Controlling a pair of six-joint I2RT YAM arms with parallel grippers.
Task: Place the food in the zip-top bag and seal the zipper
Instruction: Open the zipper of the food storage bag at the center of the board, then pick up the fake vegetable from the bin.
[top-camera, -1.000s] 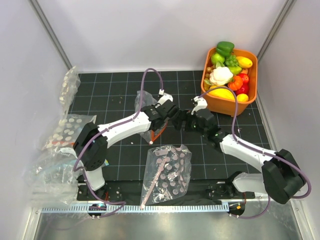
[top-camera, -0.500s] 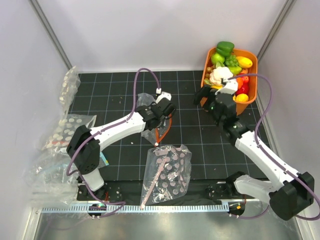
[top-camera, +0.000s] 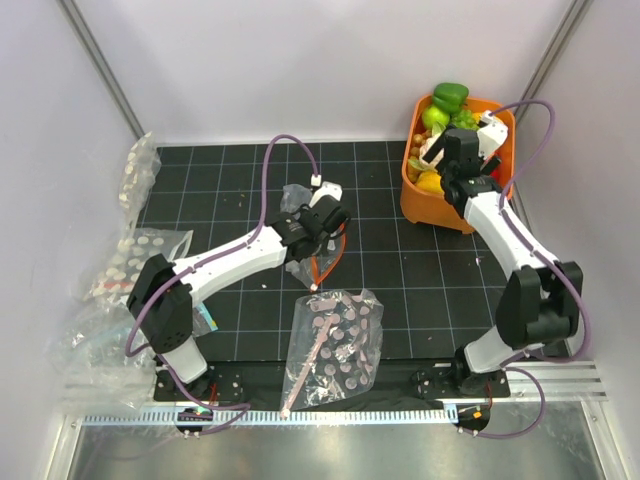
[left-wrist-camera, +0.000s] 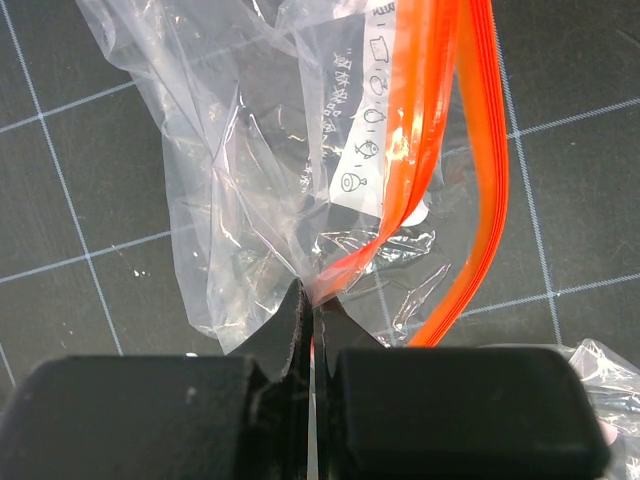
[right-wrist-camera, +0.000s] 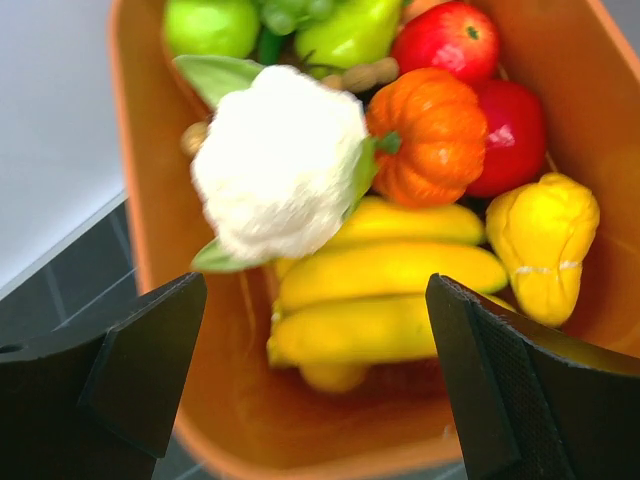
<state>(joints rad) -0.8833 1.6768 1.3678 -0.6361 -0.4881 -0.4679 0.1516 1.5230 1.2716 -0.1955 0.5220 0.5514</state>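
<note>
left end effector (left-wrist-camera: 310, 312): jaws were pressed together on a pinch of the zip-top bag (left-wrist-camera: 250, 170), right by the edge where the zipper (left-wrist-camera: 482, 150) ran
zip-top bag: sat just left of centre in the top view, all crumpled on the black gridded counter (top-camera: 400, 290), with nothing inside it as far as I could see
zipper: looked unsealed, the two orange-red halves split apart and ran up the right side of the left wrist view
right end effector (right-wrist-camera: 312, 300): fingers were spread wide with nothing between them, hanging over the orange bin (right-wrist-camera: 140, 200) in the upper right of the top view
food: all in the bin. The cauliflower (right-wrist-camera: 280, 165) lay on top of the bananas (right-wrist-camera: 390, 270), touching the orange round piece (right-wrist-camera: 435, 135) on its right; the green bell pepper (top-camera: 450, 96) was perched at the far end of the pile
other bags: pink-dotted bag (top-camera: 335, 345) lay flat at lower centre, near the plain one, and the white-dotted bags (top-camera: 130, 262) were heaped along the left edge
</note>
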